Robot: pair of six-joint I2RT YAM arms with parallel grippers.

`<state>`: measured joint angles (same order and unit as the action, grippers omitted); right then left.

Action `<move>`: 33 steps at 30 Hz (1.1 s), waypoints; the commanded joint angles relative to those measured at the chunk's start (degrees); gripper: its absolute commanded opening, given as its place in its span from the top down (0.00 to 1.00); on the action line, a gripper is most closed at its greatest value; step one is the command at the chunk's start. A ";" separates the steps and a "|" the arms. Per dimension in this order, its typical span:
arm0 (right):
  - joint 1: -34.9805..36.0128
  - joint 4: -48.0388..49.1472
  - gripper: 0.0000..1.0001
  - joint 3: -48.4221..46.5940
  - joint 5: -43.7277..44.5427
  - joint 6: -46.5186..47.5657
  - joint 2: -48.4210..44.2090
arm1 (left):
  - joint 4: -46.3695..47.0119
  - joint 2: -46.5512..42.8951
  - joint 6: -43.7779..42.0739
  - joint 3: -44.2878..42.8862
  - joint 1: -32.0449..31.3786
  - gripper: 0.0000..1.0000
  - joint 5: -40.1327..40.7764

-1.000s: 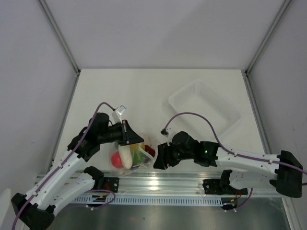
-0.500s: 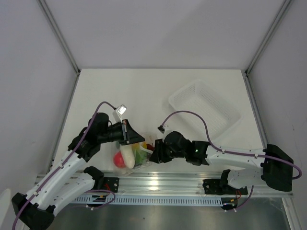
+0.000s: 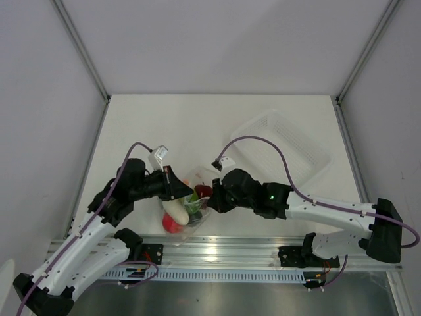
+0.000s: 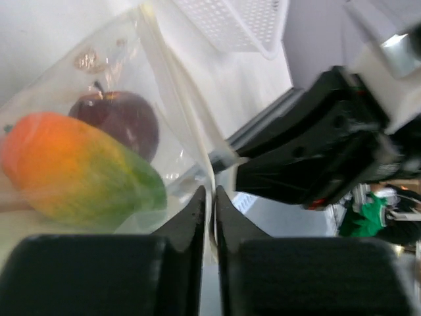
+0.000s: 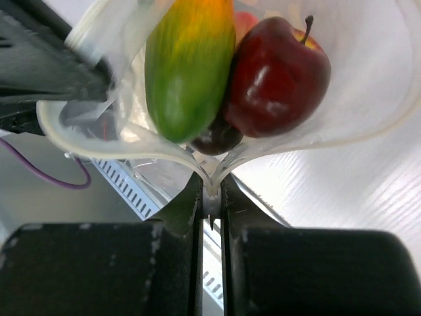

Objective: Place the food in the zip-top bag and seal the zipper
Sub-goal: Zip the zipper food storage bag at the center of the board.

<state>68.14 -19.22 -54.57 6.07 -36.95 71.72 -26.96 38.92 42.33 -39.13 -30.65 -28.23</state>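
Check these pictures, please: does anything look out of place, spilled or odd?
Nothing is spilled or damaged. One thing stands out: the rim of the bag bows wide open on both sides of the right gripper, so the mouth is not sealed yet. The mango and the apple lie inside.

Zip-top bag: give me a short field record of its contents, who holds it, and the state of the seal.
bag: clear pouch, held between both hands near the table's front edge
left hand: shut on the bag's edge
right hand: shut on the bag's edge
inside: mango, apple, dark piece, radish
seal: mouth appears open, not pressed shut
basket: white, apart from the bag, back right
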 commanded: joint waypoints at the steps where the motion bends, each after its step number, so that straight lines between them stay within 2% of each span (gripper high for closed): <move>1: 0.07 -6.08 1.00 -5.54 -0.16 9.51 -2.38 | -5.81 -1.82 -3.39 -2.96 -0.28 0.79 7.56; 2: 0.15 -7.39 1.00 -7.64 -1.13 11.09 -2.64 | -6.61 -2.61 -4.09 -3.66 -0.20 0.66 10.45; 3: 0.15 -9.93 1.00 -8.70 -2.54 14.33 -2.90 | -7.22 -2.88 -4.70 -3.93 -0.20 0.36 11.61; 4: 0.15 -11.35 1.00 -9.85 -4.99 15.84 -3.17 | -8.27 -3.14 -5.14 -4.71 -0.20 0.26 12.66; 6: 0.15 -17.04 1.00 -14.24 -5.36 19.52 -3.08 | -9.86 -3.85 -6.81 -6.74 -0.20 0.12 15.74; 10: 0.15 -24.53 1.00 -20.22 -7.29 23.58 -2.99 | -11.19 -6.83 -8.92 -10.26 -0.20 0.05 20.84; 14: 0.06 -27.71 1.00 -22.60 -10.54 26.84 -4.31 | -4.19 -12.71 -12.60 -10.44 -0.20 0.03 19.36; 19: -0.02 -27.71 1.00 -23.74 -18.09 30.09 -4.93 | 10.33 -18.08 -16.92 -6.57 -0.28 0.04 -2.32; 21: 0.06 -28.67 1.00 -24.53 -23.08 30.79 -4.14 | 16.90 -17.91 -16.93 -5.34 -0.28 0.04 -9.18; 22: 0.15 -29.11 1.00 -25.41 -25.12 31.41 -3.70 | 18.59 -16.78 -16.40 -5.25 -0.28 0.04 -15.56; 25: 0.33 -31.31 1.00 -26.81 -31.19 32.46 -2.99 | 23.26 -12.75 -15.43 -5.95 -0.72 0.04 -24.38; 33: 0.50 -32.45 1.00 -29.98 -34.89 34.92 -5.54 | 29.76 -7.02 -19.91 -5.87 -7.40 0.01 -28.28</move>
<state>68.29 -51.94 -80.03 -24.99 -4.32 68.64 -4.54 30.63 25.82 -45.08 -35.81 -51.53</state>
